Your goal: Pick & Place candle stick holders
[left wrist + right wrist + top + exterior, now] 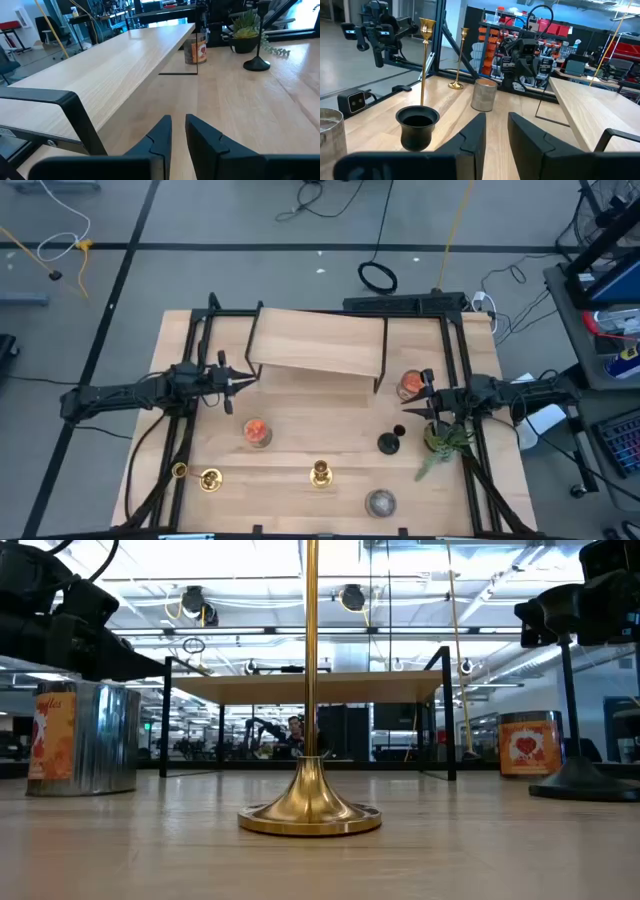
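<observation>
the room around the wooden surface (300,480) has a grey floor (200,220) crossed by dark lines, with loose cables (378,276) trailing over it. rows of bright ceiling lights (250,560) run overhead. red and orange storage bins (492,35) fill shelving at the far side, beside cluttered workbenches with monitors (575,62). a person (294,730) sits in the distance.
</observation>
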